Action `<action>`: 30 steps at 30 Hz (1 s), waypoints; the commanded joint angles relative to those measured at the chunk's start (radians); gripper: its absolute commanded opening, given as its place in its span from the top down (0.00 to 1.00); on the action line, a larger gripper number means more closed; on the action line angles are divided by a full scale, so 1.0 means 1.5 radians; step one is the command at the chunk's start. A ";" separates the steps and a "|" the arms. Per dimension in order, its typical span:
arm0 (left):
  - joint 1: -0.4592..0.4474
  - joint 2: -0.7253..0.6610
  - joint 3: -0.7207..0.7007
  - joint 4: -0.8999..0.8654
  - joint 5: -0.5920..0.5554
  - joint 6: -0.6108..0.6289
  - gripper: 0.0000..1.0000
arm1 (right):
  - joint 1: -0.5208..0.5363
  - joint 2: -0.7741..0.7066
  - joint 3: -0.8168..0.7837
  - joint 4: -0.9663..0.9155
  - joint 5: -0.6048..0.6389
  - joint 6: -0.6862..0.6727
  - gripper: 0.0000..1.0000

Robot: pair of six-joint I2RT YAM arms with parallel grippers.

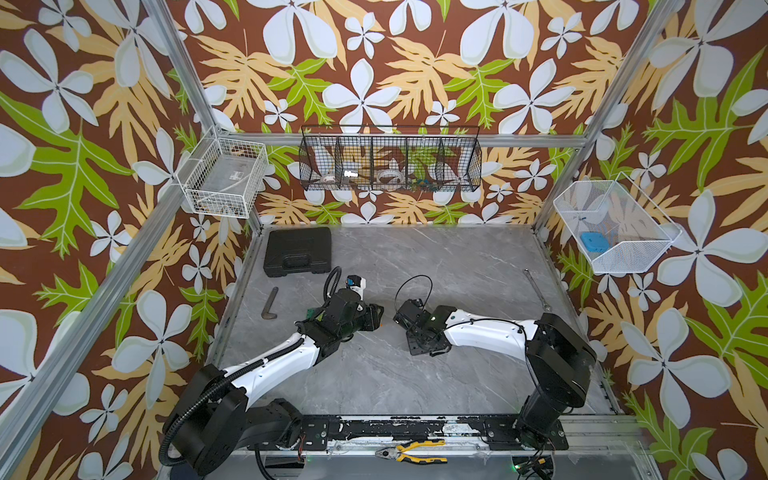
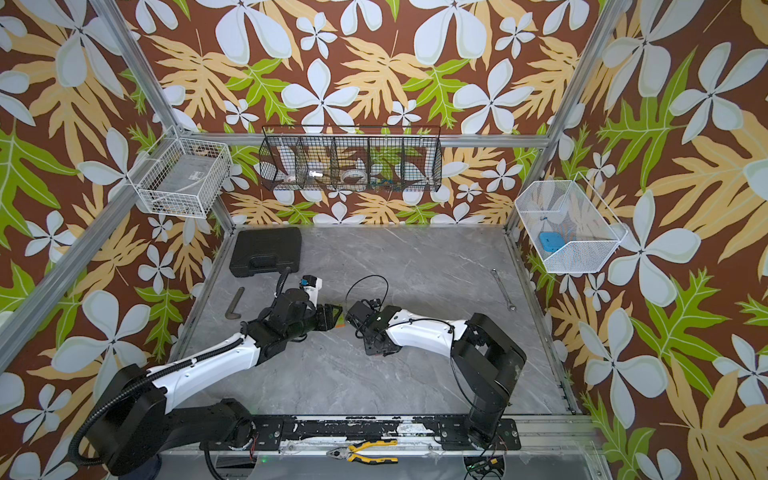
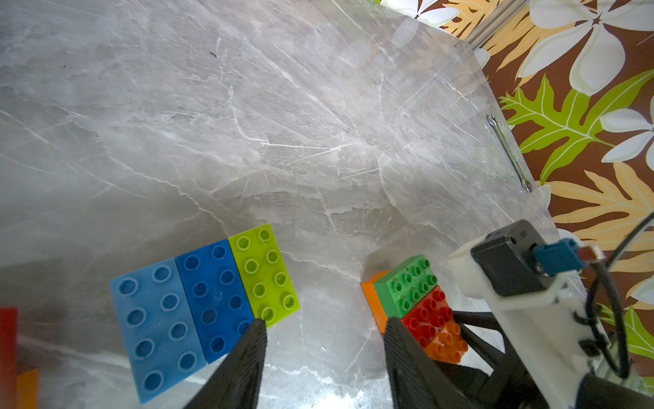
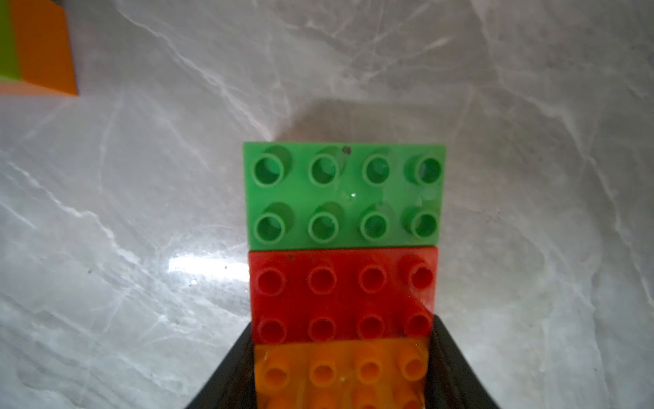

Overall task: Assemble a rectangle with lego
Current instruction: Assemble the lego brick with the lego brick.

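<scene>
Two strips are sitting built but apart. The green-red-orange strip (image 4: 343, 198) is being clamped by the right end effector (image 4: 343, 324), down at the counter (image 3: 247, 124). The blue-and-lime strip (image 3: 198, 304) is lying flat beside the left end effector (image 3: 324, 323), which is gaping apart, holding nothing. Joining them is what's remaining, I'd say.

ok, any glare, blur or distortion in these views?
Right wrist: glare patch on the table beside the red brick; the orange brick nearest the lens is soft, the green brick sharp. Left wrist: fingers soft, far table edge bows from the wide lens. Both top views: even light, no glare on the table, arms cover nearly all bricks.
</scene>
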 commanded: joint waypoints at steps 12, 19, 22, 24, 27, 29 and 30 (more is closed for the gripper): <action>0.001 -0.004 -0.004 0.012 -0.004 0.000 0.44 | 0.000 0.003 0.013 -0.049 -0.008 0.009 0.50; 0.001 -0.004 -0.004 0.013 -0.002 0.000 0.44 | 0.000 -0.001 0.014 -0.046 -0.012 0.010 0.40; 0.001 -0.004 -0.005 0.014 -0.001 -0.001 0.44 | 0.000 -0.002 0.013 -0.044 -0.015 0.011 0.35; 0.001 -0.005 -0.006 0.013 0.000 -0.001 0.44 | 0.000 -0.005 0.012 -0.044 -0.015 0.012 0.32; 0.001 -0.005 -0.007 0.014 -0.001 -0.001 0.44 | 0.000 -0.015 0.008 -0.043 -0.015 0.015 0.27; 0.001 -0.004 -0.006 0.015 -0.001 -0.002 0.44 | 0.000 -0.022 0.005 -0.039 -0.018 0.015 0.23; 0.001 -0.003 -0.006 0.017 0.001 -0.003 0.44 | 0.000 -0.024 0.004 -0.037 -0.019 0.017 0.21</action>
